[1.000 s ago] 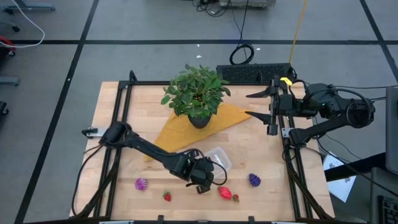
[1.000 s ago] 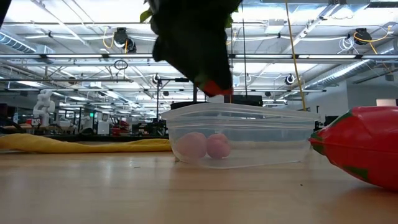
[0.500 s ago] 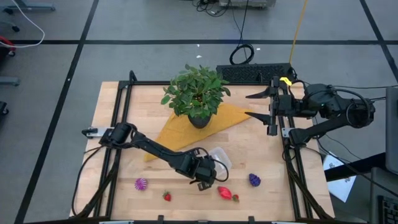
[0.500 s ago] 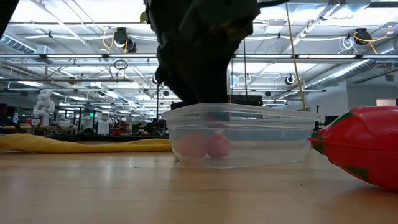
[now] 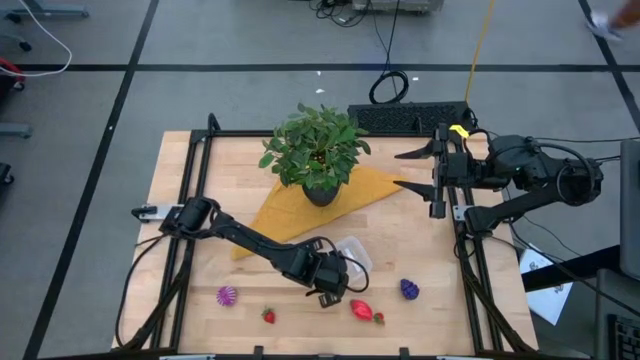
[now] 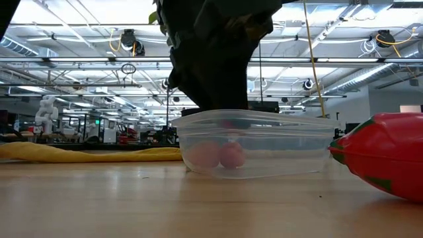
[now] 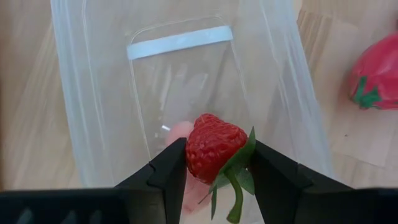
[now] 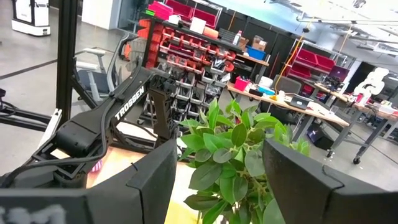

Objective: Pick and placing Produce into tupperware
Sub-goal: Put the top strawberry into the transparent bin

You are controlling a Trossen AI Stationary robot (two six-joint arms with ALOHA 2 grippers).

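Left gripper [image 7: 214,163] is clamped on a red toy strawberry [image 7: 213,149], tip pointing away from the wrist and leafy stem toward it, above the clear tupperware [image 5: 352,254] near the front middle of the wooden table [image 5: 190,175]. Two pink round pieces [image 6: 218,155] lie inside — the container's long axis runs away from the wrist. On the table, left to right: a purple knobbly piece [image 5: 227,294], a small strawberry [image 5: 268,315], a larger red dragon fruit with another small strawberry beside it, another purple piece [image 5: 409,289]. Right gripper [image 5: 414,169] waits with fingers apart at the right rear, near the potted plant [image 5: 315,148] on the yellow cloth [image 5: 372,186]. A workshop hall lies beyond.
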